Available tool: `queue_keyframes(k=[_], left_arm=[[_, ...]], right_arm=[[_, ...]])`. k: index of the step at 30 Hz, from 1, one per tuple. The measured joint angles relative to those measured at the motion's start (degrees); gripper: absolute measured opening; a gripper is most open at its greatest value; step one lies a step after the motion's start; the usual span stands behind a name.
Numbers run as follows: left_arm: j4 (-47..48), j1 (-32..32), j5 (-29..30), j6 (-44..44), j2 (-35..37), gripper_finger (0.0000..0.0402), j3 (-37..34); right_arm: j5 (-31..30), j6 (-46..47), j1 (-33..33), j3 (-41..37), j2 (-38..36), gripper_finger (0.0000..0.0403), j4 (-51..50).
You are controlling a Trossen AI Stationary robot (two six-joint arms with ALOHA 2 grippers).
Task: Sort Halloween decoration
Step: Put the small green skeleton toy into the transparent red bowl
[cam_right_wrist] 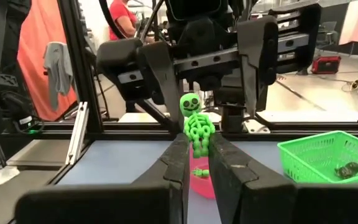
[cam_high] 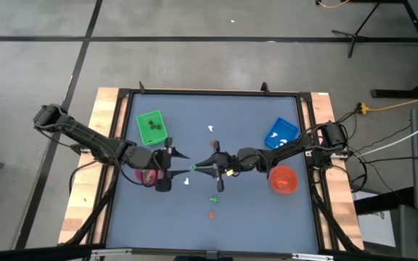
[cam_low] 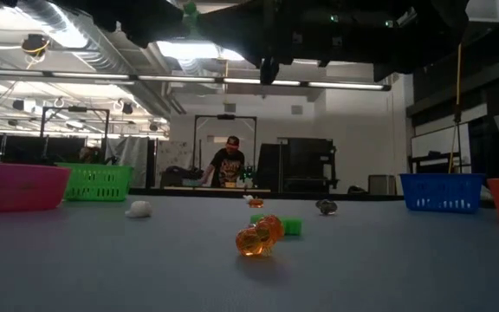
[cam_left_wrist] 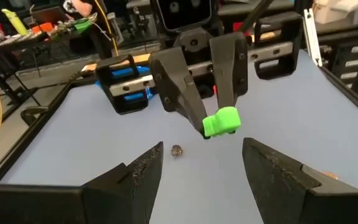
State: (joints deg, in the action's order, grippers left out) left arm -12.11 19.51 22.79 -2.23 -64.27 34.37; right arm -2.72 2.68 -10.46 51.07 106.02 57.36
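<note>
Above the blue table (cam_high: 252,217), our right gripper (cam_right_wrist: 197,155) clamps a green skeleton (cam_right_wrist: 196,127) for our spread left gripper (cam_left_wrist: 201,168) to take.

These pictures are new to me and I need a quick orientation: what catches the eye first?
A green skeleton figure, pinched in the right gripper above mid-table. The left gripper faces it, fingers spread wide. An orange figure lies on the table nearer the front, with a green basket at the back left.
</note>
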Motion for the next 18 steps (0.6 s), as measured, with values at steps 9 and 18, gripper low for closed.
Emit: queue_keyframes(k=[9,18], left_arm=[[-4.67,0.0,-1.47,0.02,0.0,0.0205,0.0],[-4.67,-0.76,-0.95,0.15,0.0,0.0205,0.0]], right_arm=[[-4.69,-0.01,-0.02,0.0,0.0,0.0049,0.31],[-4.33,0.0,-0.02,0.0,-0.02,0.0049,2.93]])
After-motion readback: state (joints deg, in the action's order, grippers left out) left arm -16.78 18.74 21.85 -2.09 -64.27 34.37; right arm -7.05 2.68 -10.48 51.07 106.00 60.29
